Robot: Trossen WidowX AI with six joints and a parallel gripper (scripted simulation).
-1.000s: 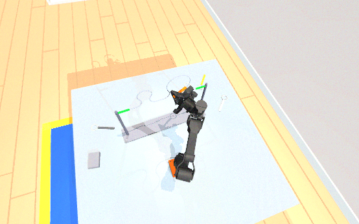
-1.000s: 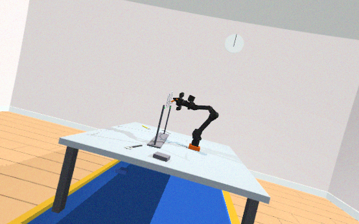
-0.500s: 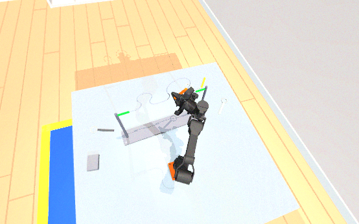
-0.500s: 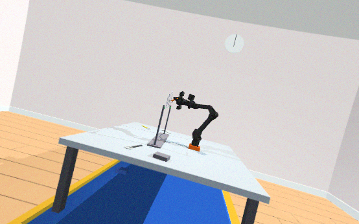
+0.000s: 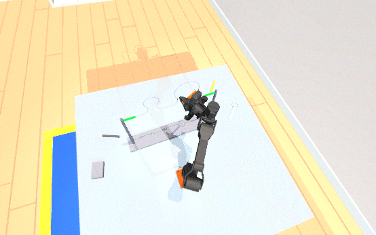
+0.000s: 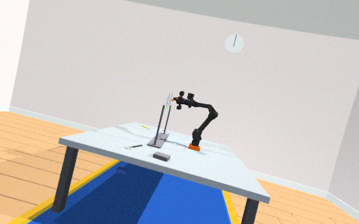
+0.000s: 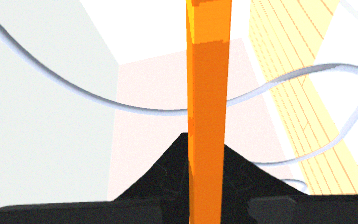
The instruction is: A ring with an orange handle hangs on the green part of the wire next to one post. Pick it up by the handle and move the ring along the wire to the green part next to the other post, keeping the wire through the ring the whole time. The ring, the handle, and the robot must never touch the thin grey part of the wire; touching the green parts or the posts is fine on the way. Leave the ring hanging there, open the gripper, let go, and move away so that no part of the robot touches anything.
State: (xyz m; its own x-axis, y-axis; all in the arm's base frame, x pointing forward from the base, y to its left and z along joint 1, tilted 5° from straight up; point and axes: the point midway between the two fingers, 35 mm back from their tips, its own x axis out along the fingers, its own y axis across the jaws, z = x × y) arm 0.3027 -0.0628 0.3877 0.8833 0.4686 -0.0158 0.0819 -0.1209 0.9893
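The orange handle (image 5: 193, 94) (image 6: 173, 100) (image 7: 208, 75) is held between the fingers of my gripper (image 7: 206, 155), which is shut on it. The ring is hard to make out in the top and exterior views and outside the wrist view, so I cannot tell how the wire passes through it. The grey wire (image 7: 165, 112) (image 5: 151, 98) curves behind the handle in the wrist view; whether they touch is unclear. In the top view the gripper is beside the large bend, near the right green part (image 5: 210, 94) and right post (image 5: 214, 97). The left green part (image 5: 129, 119) meets the left post (image 5: 127, 132) (image 6: 159, 124).
The posts stand on a grey base plate (image 5: 140, 142) (image 6: 152, 145). A yellow stick (image 5: 212, 85) (image 6: 145, 127) lies behind the right post. A pale ring tool (image 5: 232, 112) lies right, a grey-handled ring tool (image 5: 110, 136) left, and a grey block (image 5: 98, 170) (image 6: 161, 156) at the left.
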